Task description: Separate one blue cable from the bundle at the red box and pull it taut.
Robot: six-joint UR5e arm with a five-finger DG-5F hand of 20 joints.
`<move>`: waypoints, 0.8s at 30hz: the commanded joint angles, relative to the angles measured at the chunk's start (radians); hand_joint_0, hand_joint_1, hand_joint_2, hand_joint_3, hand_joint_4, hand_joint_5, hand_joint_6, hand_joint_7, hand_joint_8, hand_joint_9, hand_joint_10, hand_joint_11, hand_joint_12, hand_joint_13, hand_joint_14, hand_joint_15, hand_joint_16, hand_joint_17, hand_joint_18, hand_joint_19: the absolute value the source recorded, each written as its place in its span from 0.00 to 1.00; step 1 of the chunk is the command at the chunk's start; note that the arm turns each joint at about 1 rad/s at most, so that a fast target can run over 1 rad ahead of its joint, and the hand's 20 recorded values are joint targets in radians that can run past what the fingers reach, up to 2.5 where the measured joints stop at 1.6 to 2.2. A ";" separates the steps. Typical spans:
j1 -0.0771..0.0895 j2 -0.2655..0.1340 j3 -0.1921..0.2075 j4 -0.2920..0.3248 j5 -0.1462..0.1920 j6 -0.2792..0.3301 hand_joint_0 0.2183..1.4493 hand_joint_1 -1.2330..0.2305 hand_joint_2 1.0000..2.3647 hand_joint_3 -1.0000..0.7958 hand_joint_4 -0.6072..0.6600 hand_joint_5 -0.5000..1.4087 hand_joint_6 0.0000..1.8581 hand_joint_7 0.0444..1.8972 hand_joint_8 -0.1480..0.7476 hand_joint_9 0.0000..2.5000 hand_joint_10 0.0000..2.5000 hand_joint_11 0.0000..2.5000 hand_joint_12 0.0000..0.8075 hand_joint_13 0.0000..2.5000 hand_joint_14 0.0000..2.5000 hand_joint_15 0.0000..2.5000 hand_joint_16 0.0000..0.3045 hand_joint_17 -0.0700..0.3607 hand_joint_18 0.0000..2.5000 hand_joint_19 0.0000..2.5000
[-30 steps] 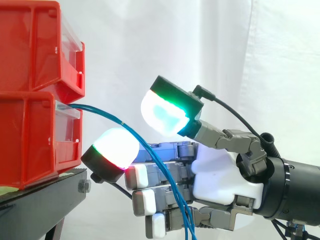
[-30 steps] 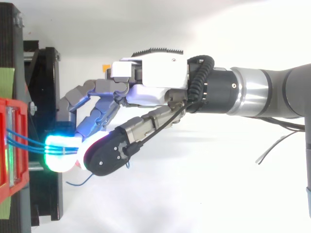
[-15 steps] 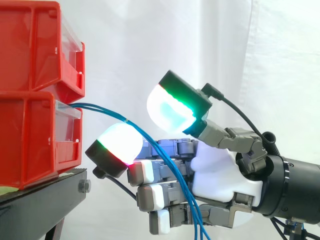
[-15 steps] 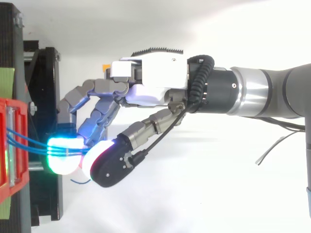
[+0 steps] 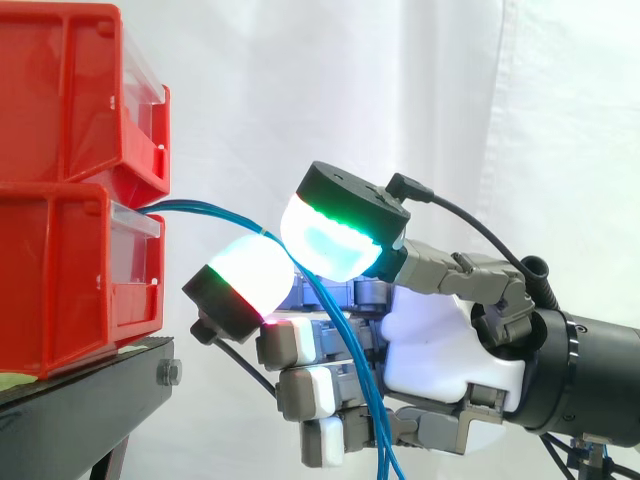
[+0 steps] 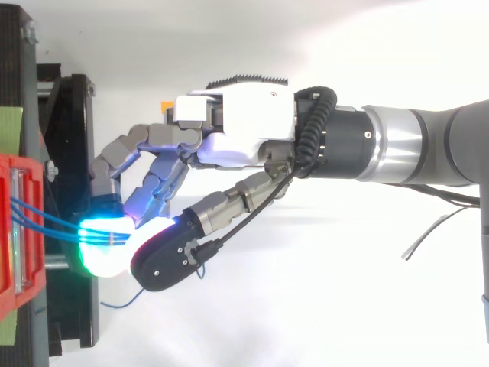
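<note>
A bundle of thin blue cables (image 5: pixel 205 212) leaves the front of the lower red box (image 5: pixel 60 280) and arcs right, then drops in front of the hand (image 5: pixel 440 340). The cables run between a pad (image 5: pixel 335 235) glowing green and cyan and a pad (image 5: pixel 245 285) glowing white and red, which have closed together around them. In the top view the cables (image 6: pixel 46 223) stretch from the red box (image 6: pixel 19 176) into the touching pads of the hand (image 6: pixel 237 122). The other fingers lie curled below the pinch. How many cables are caught cannot be told.
A second red bin (image 5: pixel 70 90) is stacked on the lower one, both on a black stand (image 5: pixel 80 400). A loose blue cable end (image 6: pixel 122 300) curls below the hand. A white curtain hangs behind; the arm (image 6: pixel 412 145) comes in from the right.
The green pad has come down and left onto the white-and-red pad, closing the gap around the blue cables. The loose cable end has shifted lower in the top view.
</note>
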 commanded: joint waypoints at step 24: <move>0.000 -0.001 0.005 0.002 -0.002 -0.014 0.33 0.38 0.00 0.28 0.60 0.18 0.49 0.56 0.61 0.44 0.01 0.40 0.53 0.47 0.01 0.31 0.16 0.42 0.43 0.30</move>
